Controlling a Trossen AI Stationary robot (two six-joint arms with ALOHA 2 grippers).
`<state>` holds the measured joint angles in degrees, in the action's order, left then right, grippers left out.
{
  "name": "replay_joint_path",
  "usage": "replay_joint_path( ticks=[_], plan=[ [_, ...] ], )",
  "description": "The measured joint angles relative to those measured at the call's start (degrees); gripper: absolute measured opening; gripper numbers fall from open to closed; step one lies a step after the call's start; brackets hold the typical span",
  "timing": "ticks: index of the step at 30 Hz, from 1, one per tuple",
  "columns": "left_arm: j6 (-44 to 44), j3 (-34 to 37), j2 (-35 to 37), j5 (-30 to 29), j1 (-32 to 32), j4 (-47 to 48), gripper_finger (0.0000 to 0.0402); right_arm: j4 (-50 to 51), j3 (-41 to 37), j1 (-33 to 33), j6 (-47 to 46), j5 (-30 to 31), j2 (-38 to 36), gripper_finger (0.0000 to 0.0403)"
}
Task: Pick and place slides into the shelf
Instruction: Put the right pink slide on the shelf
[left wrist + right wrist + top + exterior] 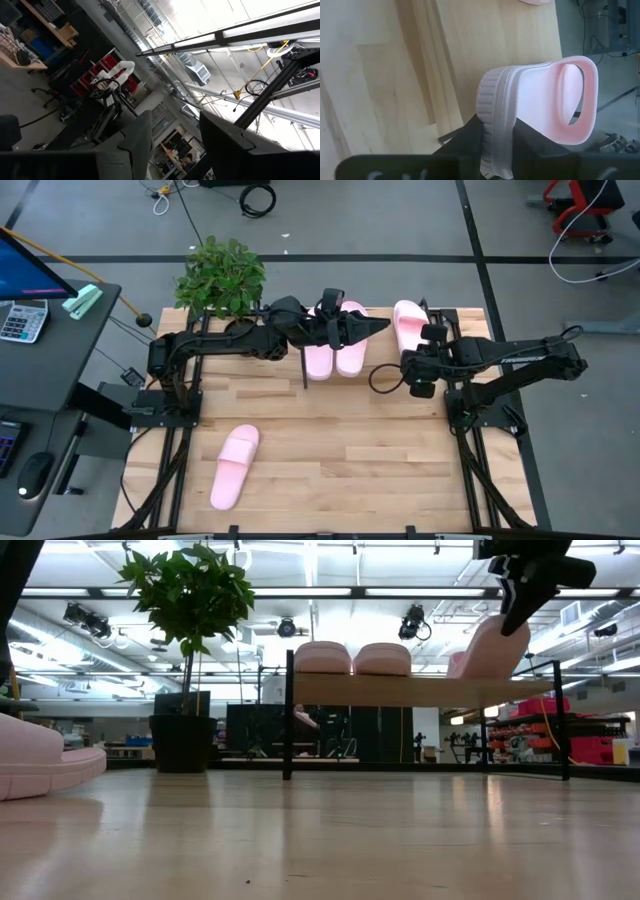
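Four pale pink foam slides in all. Nearest, low in the high view's lower left, one slide lies alone on the wood-plank tabletop, well apart from both my grippers; it fills the low view's left edge as a rounded foam bulk.

Further back, at the top centre of the frame, two slides sit side by side, touching, on the slanted light-wood shelf in its thin black metal frame. My left gripper reaches over that pair, its dark fingers standing apart with nothing between them, its wrist camera looking up at ceiling rails.

The fourth slide is at the shelf's right end, upper right of centre. My right gripper has its fingers on either side of the slide's ribbed sole edge, the wide strap arching off to the right. Fingers are touching the foam. In the low view it leans tilted on the board.

A leafy potted plant stands at the table's far left corner.
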<state>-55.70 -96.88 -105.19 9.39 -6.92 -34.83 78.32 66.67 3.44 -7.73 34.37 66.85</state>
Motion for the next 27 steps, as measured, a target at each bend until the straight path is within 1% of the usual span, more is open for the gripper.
replay_joint_path(
  ticks=[4, 8, 14, 17, 23, 27],
  plan=[
    [0.00, 0.00, 0.00, 0.00, 0.02, -0.02, 0.0172, -0.66, 0.00, 0.00, -0.04, -1.61, 0.00, 0.0075],
    [0.00, 0.00, 0.00, 0.00, 0.11, -0.02, 0.0172, -1.31, 0.00, -0.10, -0.04, -1.94, 0.00, 0.0068],
    [0.00, 0.00, 0.00, 0.55, 0.13, -0.04, 0.0172, -2.42, -0.50, -1.95, 0.90, -2.83, 0.00, 0.0063],
    [0.00, 0.00, 0.00, 0.74, 0.28, -0.04, 0.0172, -3.67, -2.86, -3.09, 2.60, -4.66, 0.00, 0.0064],
    [0.85, 0.00, 0.00, 0.79, 0.76, -0.09, 0.0172, -6.83, -8.73, -3.28, 5.02, -4.05, 0.00, 0.0063],
    [0.87, 0.00, -0.02, 0.87, 0.81, -0.09, 0.0172, -6.95, -10.11, -3.28, 5.01, -3.63, -0.02, 0.0064]
  ],
)
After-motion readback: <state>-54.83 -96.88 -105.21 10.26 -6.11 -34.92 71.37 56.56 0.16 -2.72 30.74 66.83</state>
